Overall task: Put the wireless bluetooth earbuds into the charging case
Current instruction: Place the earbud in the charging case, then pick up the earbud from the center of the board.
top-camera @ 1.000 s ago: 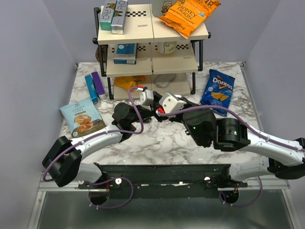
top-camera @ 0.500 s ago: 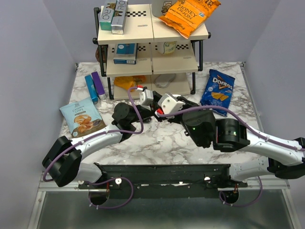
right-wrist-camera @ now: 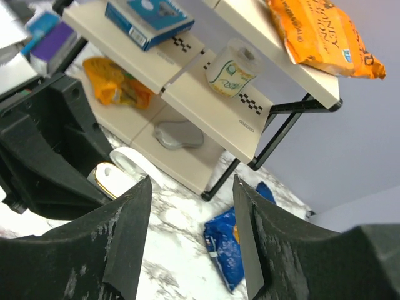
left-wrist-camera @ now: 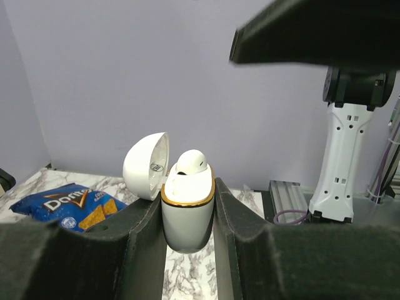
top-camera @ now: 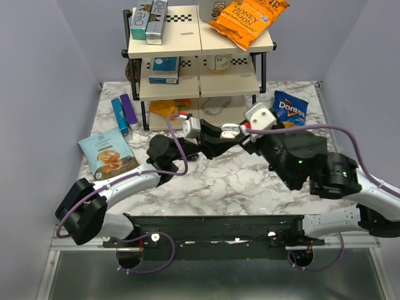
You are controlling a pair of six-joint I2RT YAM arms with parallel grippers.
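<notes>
Clamping the small white glossy pebble-shaped charging case (left-wrist-camera: 187, 217) upright, per the left wrist view: left gripper (left-wrist-camera: 189, 203) closed onto the case body, one black finger on each side, hinged lid (left-wrist-camera: 145, 165) flipped open to the left. White rounded earbud (left-wrist-camera: 190, 161) in the well, standing proud of the gold rim and slightly tilted. Looks dropped in, not pressed home. No second bud visible here. Blue chip bag (left-wrist-camera: 69, 209) behind, well apart.

Right wrist view: right gripper (right-wrist-camera: 190, 185) spread wide, nothing between the fingers, up and off to one side of the case. Gold rim and open lid at lower left, between the left fingers. Cream tiered shelf rack (right-wrist-camera: 219, 115) straight ahead.

Top external: both arms meeting just in front of the rack, case held off the white marble table (top-camera: 219, 181), right gripper just beside it. No loose bud spotted; too small to rule out.

Judging the step as seating the bud:
- hold the left clamp firm, case level
- approach from the side away from the lid, so as not to knock it shut
- press lightly on the bud's crown with one right fingertip, straight down

Checking flushness: only the left wrist view gives the side profile against the rim. Right wrist gives the look down at the rim, top external the overall layout.
</notes>
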